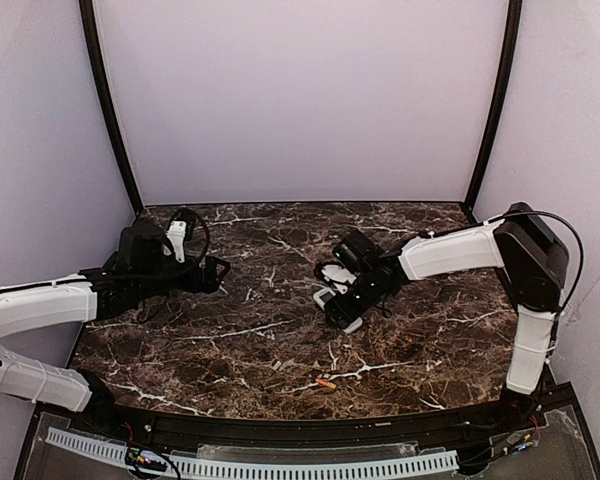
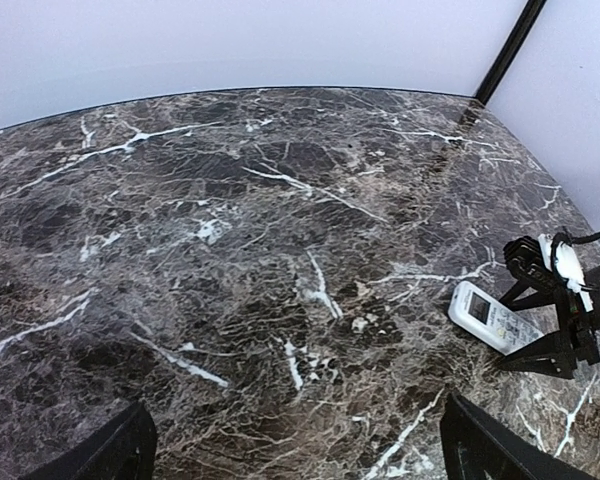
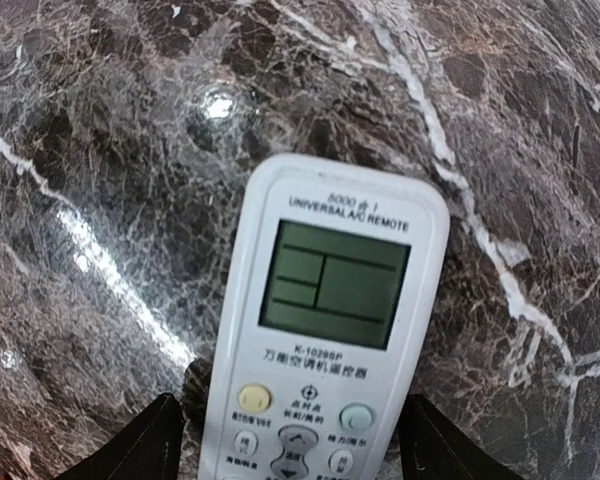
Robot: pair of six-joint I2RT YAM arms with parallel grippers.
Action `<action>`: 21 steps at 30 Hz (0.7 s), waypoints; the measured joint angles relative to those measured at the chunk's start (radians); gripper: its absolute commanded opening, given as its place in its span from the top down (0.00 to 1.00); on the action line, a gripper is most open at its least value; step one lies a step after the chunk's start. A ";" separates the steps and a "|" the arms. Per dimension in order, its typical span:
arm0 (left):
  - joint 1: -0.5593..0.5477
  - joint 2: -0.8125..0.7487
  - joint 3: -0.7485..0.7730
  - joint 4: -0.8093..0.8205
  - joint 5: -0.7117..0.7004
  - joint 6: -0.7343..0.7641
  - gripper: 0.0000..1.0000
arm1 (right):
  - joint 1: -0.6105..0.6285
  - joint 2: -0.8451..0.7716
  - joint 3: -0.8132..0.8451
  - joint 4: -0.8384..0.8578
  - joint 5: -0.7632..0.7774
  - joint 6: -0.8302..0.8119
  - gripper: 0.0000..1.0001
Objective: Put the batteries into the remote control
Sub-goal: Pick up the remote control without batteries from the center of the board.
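my left tool (image 1: 214, 272) released wide, left side of table (image 1: 230, 340) | my right tool (image 3: 295, 445) unclenched, straddling remote (image 3: 325, 300) face-up mid-table | battery (image 1: 326, 382) loose near front edge

Even overhead light — glare on marble (image 3: 218, 104)

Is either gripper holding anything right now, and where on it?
Nothing looks held. The right gripper straddles the remote at its button end, a gap at each finger; the left gripper is open and empty.
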 measured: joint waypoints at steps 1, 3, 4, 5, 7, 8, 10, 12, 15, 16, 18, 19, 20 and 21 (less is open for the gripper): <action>-0.001 -0.008 -0.008 -0.003 -0.026 -0.002 0.00 | 0.000 0.013 0.019 -0.006 0.000 -0.003 0.30; -0.003 -0.023 -0.016 -0.013 -0.067 -0.002 0.00 | 0.000 0.040 0.056 -0.018 0.000 -0.011 0.33; -0.003 -0.034 -0.019 -0.017 -0.091 -0.001 0.00 | 0.000 0.051 0.071 -0.021 0.000 -0.016 0.37; -0.003 -0.047 -0.023 -0.018 -0.113 0.001 0.00 | 0.000 0.063 0.088 -0.024 -0.001 -0.019 0.41; -0.003 -0.079 -0.037 -0.010 -0.142 0.004 0.00 | 0.000 0.085 0.117 -0.026 -0.002 -0.028 0.51; -0.003 -0.115 -0.063 0.008 -0.158 0.005 0.00 | 0.000 0.093 0.128 -0.028 -0.004 -0.029 0.55; -0.003 -0.153 -0.093 0.031 -0.166 0.005 0.00 | -0.001 0.103 0.144 -0.033 -0.010 -0.028 0.64; -0.003 -0.188 -0.119 0.046 -0.164 0.005 0.00 | -0.006 0.103 0.146 -0.035 -0.023 -0.036 0.68; -0.003 -0.197 -0.118 0.052 -0.136 0.011 0.00 | -0.021 0.100 0.146 -0.037 -0.055 -0.040 0.71; -0.003 -0.192 -0.114 0.052 -0.122 0.014 0.00 | -0.026 0.098 0.145 -0.039 -0.069 -0.040 0.71; -0.003 -0.173 -0.111 0.060 -0.082 0.020 0.00 | -0.039 0.084 0.132 -0.039 -0.109 -0.039 0.72; -0.003 -0.164 -0.111 0.069 -0.056 0.021 0.00 | -0.046 0.070 0.122 -0.039 -0.129 -0.040 0.72; -0.003 -0.156 -0.111 0.078 -0.031 0.022 0.00 | -0.053 0.048 0.110 -0.037 -0.154 -0.040 0.72; -0.003 -0.149 -0.111 0.090 -0.008 0.022 0.00 | -0.059 0.024 0.100 -0.032 -0.173 -0.040 0.73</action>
